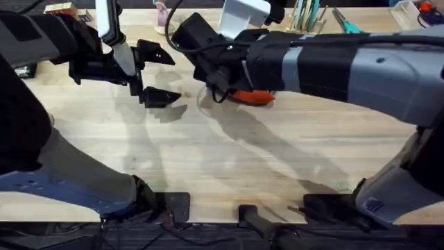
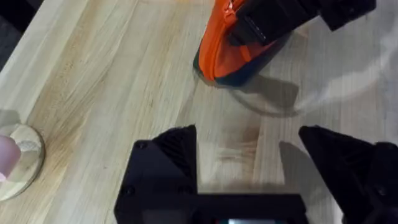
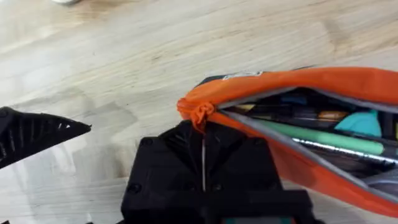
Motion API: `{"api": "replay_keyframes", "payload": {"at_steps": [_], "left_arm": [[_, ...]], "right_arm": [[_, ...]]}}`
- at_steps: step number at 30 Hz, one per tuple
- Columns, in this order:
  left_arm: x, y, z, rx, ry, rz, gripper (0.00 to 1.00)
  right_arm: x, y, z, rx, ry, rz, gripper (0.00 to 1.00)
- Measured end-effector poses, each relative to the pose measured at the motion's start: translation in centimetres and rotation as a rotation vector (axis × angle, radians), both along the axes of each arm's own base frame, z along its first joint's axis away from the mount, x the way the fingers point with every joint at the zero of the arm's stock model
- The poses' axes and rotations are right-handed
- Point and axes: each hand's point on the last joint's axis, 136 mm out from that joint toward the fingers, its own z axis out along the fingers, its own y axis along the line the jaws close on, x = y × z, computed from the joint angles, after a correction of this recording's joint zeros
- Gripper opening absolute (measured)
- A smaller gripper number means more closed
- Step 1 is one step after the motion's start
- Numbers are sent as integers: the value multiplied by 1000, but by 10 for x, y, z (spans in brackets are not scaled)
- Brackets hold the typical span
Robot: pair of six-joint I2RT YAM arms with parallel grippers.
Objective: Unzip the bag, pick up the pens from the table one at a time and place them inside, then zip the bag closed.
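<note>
Hiding beneath right gripper: bag zipper end.

The plank-grained wooden table carries the orange bag and perhaps a round coaster.

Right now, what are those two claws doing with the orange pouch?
Right gripper shut at the bag's zipper end. Left gripper open, empty, over the table beside it. Bag unzipped, a green pen inside. Nothing in the way.
</note>
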Motion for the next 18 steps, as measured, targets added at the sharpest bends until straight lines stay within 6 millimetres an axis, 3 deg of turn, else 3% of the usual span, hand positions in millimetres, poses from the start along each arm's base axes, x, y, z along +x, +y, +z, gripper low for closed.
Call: {"api": "replay_keyframes", "payload": {"at_steps": [10, 13, 18], "left_arm": [[0, 0, 0, 0, 0, 0, 993], [0, 0, 0, 0, 0, 0, 993], [0, 0, 0, 0, 0, 0, 993]], "right_arm": [[0, 0, 4, 8, -5, 1, 32], [-1, 1, 19, 34, -24, 3, 32], [-1, -2, 61, 104, -81, 0, 31]]}}
